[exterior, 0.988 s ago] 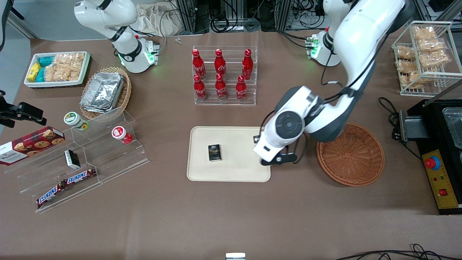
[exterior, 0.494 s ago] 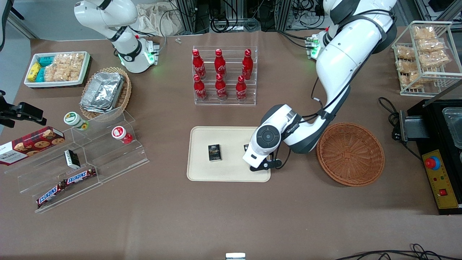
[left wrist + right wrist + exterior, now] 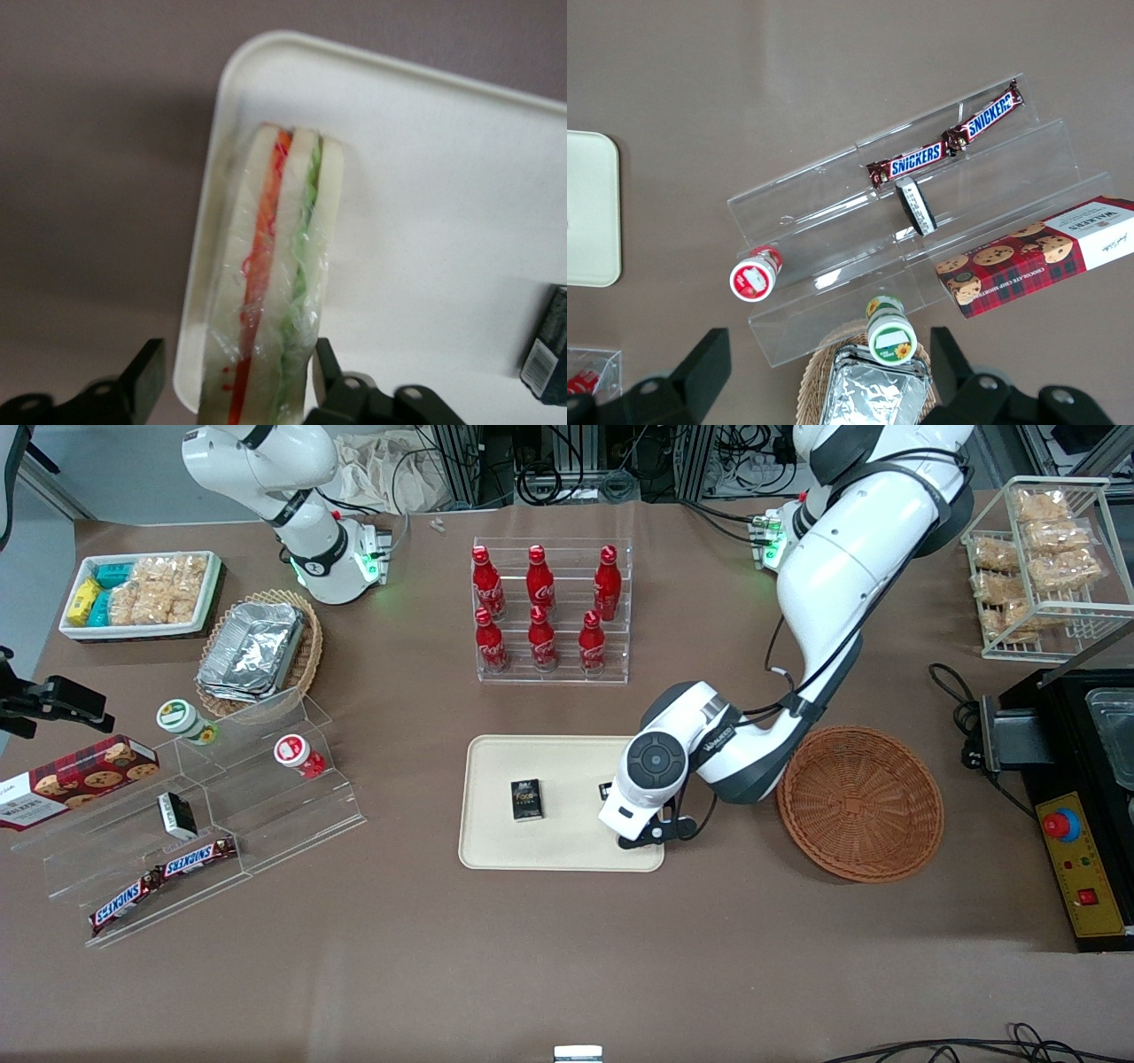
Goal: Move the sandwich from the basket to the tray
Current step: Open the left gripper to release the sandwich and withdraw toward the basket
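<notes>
The wrapped sandwich (image 3: 279,266), pale bread with red-orange and green filling, lies on the cream tray (image 3: 425,177) along its rim near a corner. My gripper (image 3: 239,350) is low over it and open. One finger (image 3: 323,354) is against the wrap, and the other finger (image 3: 151,363) stands apart from it over the brown table. In the front view the wrist (image 3: 651,779) covers the sandwich, at the end of the tray (image 3: 567,762) nearest the reddish-brown basket (image 3: 859,804). Nothing shows in the basket.
A small black box (image 3: 526,799) lies on the tray toward the parked arm's end. A clear rack of red bottles (image 3: 549,611) stands farther from the front camera. Acrylic steps with snacks (image 3: 195,824) are toward the parked arm's end.
The arm came lower over the tray's end. In the last half second it barely shifted.
</notes>
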### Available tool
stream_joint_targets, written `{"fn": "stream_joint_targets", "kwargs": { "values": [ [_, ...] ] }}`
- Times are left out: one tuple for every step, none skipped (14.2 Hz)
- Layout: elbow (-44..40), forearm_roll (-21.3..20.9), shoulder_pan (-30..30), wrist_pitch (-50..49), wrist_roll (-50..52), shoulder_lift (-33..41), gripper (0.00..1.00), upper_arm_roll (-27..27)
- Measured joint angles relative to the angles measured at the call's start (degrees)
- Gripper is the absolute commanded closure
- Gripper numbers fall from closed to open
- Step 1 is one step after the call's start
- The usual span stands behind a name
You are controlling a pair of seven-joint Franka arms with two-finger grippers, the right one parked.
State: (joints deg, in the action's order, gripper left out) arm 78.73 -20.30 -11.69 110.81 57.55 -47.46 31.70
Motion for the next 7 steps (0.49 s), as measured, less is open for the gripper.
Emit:
{"fn": "stream_joint_targets", "kwargs": {
  "values": [
    [-0.57, -0.04, 0.25, -3.20, -0.03, 1.81, 0.00, -0.03],
    [-0.83, -0.04, 0.95, -5.75, -0.64, 4.02, 0.00, -0.03],
    [-0.75, 0.35, 2.02, -7.29, -2.84, 6.47, 0.00, -0.02],
    [-0.11, 1.66, 3.30, -8.27, -6.36, 9.08, 0.00, -0.06],
    [1.52, 3.61, 4.68, -8.87, -10.58, 12.12, 0.00, -0.50],
    [4.07, 5.54, 5.84, -9.06, -15.08, 15.58, 0.00, -1.76],
    [7.27, 7.49, 6.44, -9.07, -19.59, 19.42, 0.00, -3.88]
  ]
}}
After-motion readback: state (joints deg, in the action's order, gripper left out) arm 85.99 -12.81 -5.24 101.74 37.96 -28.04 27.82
